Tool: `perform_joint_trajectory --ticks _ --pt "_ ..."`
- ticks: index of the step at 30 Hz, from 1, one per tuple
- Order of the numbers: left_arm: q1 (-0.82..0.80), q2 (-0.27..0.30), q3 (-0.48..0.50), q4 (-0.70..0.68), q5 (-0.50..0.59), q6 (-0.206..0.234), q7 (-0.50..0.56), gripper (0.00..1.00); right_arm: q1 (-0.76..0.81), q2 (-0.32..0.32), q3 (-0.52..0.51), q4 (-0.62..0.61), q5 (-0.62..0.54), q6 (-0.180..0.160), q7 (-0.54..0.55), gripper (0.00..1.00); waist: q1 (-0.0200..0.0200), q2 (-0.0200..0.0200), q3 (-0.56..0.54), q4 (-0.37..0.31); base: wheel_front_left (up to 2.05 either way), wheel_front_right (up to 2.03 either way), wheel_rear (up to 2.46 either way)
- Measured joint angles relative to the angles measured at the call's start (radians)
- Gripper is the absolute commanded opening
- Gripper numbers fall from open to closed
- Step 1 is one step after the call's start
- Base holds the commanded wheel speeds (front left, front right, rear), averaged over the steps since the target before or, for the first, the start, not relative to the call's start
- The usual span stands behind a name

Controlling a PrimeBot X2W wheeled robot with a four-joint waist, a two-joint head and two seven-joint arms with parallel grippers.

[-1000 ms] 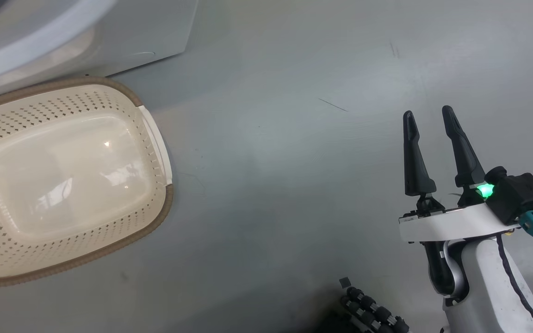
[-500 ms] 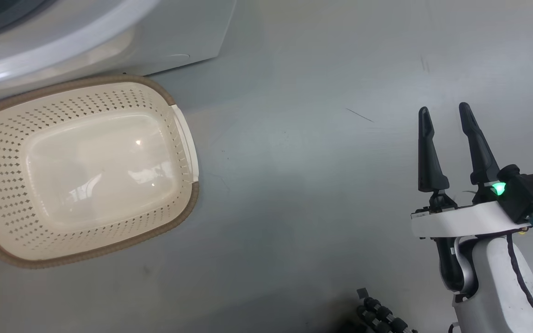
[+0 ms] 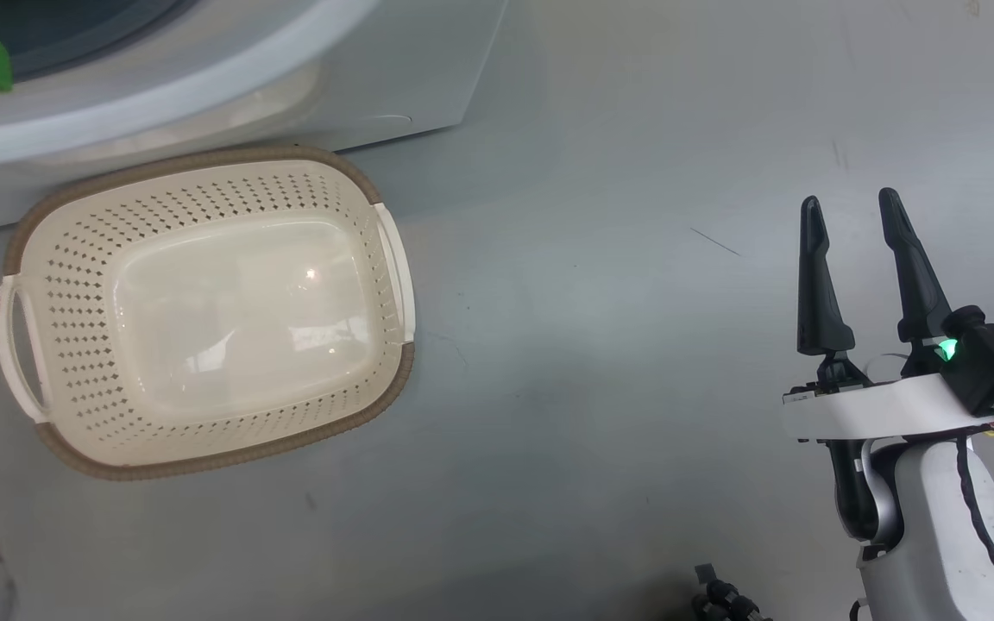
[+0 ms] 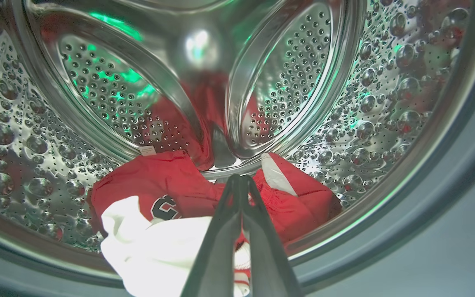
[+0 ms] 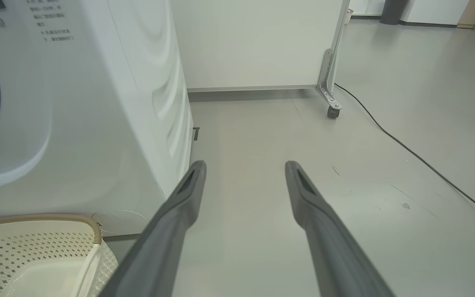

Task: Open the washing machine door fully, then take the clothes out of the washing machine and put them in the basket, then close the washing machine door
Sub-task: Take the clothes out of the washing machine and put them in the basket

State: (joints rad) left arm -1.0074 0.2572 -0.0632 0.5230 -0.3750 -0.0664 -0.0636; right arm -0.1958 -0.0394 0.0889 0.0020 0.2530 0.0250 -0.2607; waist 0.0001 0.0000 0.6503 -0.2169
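Looking along my left pincer [image 4: 241, 181], I am seeing its two dark tapered fingers pressing flat together, clenched; I cannot tell whether any cloth is caught between them. Just past them the clothes [image 4: 167, 181] are lying crumpled at the bottom of the drum: glossy red fabric, a soft white fold in front, and a dark numeral outlined in white peeking out. Around them the washing machine [image 4: 287, 82] is curving away as dimpled, perforated steel with smooth raised paddles, catching green glints.

My right pincer [image 3: 848, 200] is hovering over the floor [image 3: 592, 345] with its long matte fingers spread apart, released and holding nothing. Well to its left the basket [image 3: 204, 160] is sitting empty on the floor, a cream rounded rectangle of perforated plastic with a brown woven-look rim and white handles, just beside the machine's smooth white front. Farther off, a pale panel [image 5: 254, 45] is standing on a metal caster, and a thin dark cable [image 5: 406, 148] is trailing across the grey floor.
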Motion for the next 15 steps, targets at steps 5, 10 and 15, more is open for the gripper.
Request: perform_joint_trajectory --ticks 5,10,15 --pt "0.104 -0.027 -0.012 -0.019 0.021 0.010 -0.069 0.00 0.002 0.000 -0.007 0.008 -0.012 0.008 0.000 1.00 0.0000 0.0000 -0.030 0.015 0.00 0.00 0.00" --pt "0.192 -0.067 -0.037 -0.051 0.034 0.028 -0.136 0.00 0.027 -0.007 -0.027 0.016 -0.026 0.009 0.000 1.00 -0.0001 0.0000 -0.071 0.035 0.00 0.00 0.00" --pt "0.275 -0.089 -0.048 -0.076 0.043 0.041 -0.159 0.00 0.045 -0.015 -0.038 0.024 -0.037 0.017 0.000 1.00 -0.0001 0.0000 -0.110 0.052 0.00 0.00 0.00"
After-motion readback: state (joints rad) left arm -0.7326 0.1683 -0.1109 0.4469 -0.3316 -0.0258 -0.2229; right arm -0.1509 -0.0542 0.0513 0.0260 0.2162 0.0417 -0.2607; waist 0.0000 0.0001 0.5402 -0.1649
